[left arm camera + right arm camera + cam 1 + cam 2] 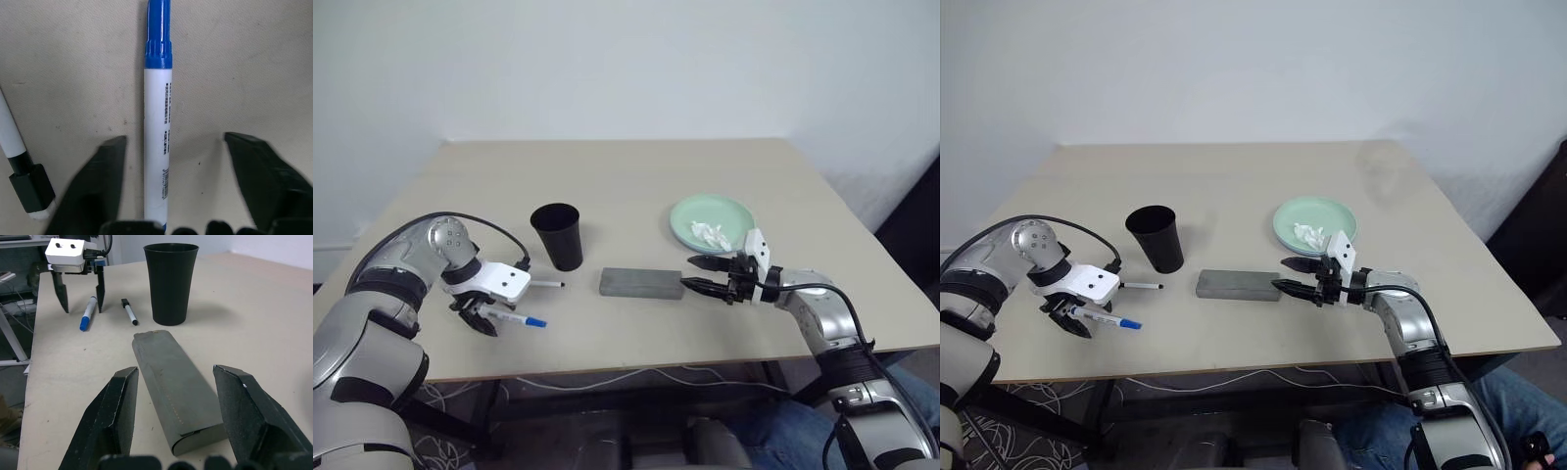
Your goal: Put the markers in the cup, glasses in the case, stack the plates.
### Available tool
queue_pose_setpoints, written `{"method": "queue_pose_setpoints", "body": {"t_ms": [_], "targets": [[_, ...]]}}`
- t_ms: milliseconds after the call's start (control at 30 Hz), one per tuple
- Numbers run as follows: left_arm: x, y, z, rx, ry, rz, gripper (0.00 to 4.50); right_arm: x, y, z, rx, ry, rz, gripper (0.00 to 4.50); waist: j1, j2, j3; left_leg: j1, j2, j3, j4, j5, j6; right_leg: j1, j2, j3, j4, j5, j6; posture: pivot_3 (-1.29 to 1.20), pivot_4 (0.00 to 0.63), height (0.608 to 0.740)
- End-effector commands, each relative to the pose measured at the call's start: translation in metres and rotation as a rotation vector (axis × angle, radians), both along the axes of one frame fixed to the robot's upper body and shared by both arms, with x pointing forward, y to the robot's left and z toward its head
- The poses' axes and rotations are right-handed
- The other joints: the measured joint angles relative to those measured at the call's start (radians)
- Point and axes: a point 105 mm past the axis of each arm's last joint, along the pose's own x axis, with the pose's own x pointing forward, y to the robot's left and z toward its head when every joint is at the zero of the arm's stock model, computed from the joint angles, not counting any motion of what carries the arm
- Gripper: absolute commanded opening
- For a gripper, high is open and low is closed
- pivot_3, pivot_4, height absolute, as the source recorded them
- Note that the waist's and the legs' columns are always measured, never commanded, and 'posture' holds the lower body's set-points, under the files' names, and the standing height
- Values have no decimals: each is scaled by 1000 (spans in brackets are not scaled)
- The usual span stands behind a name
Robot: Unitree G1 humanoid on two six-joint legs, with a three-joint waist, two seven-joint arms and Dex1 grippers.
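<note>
Both white markers, the blue-capped one [157,132] and the black-ended one [546,284], lie on the tan table [626,186] beside the tall black plastic cup [557,235]. The left claw [481,318] stands open around the blue one, gripping nothing. The right claw [697,275] waits open by the shut grey case [641,283]. The green plate [713,221] holds tissue.

The table [636,176] is plain beige. Between the black fingers [105,181] of the left gripper [168,183] lies a marker [156,147] with a white barrel, blue cap and small black print. Beside those jaws lies a second marker [17,156], white with a black end. The cup [558,235] is solid black. The case [171,387] ahead of the right gripper [173,406] is dull grey. The plate [710,217] is mint green, the tissue [710,233] on it white.
</note>
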Motion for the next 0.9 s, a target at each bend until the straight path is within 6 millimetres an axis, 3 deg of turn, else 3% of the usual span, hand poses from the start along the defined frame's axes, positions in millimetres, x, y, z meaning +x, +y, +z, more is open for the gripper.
{"method": "queue_pose_setpoints", "body": {"t_ms": [33,167,233,533,767,900], "targets": [[-2,2,-2,19,1,-29,1844,2,-1,15,19,-52,0,2636,-1,0,0,0,0,0,0,0,0,0,0,0,0,0,0,0,0,721],[-3,2,-2,15,-2,-38,438,3,0,15,20,-54,-2,2636,-1,0,0,0,1,0,0,0,0,0,0,0,0,0,0,0,0,721],[-3,1,-2,10,-12,-43,65,4,1,16,20,-55,-2,2636,0,0,0,1,1,0,0,0,0,0,0,0,1,0,0,0,0,721],[0,-8,6,-79,-48,-22,65,6,1,17,17,-57,3,2636,0,0,0,0,0,1,0,0,0,0,0,0,0,0,0,0,0,721],[-2,-53,38,-340,-85,-22,65,5,0,17,14,-57,7,2636,1,-1,0,-1,0,-1,0,0,0,0,0,0,0,0,0,0,0,721],[-1,-80,69,-534,-109,7,65,4,0,17,13,-57,11,2636,0,-1,0,0,0,-1,0,0,0,0,0,0,0,0,0,0,0,721]]}}
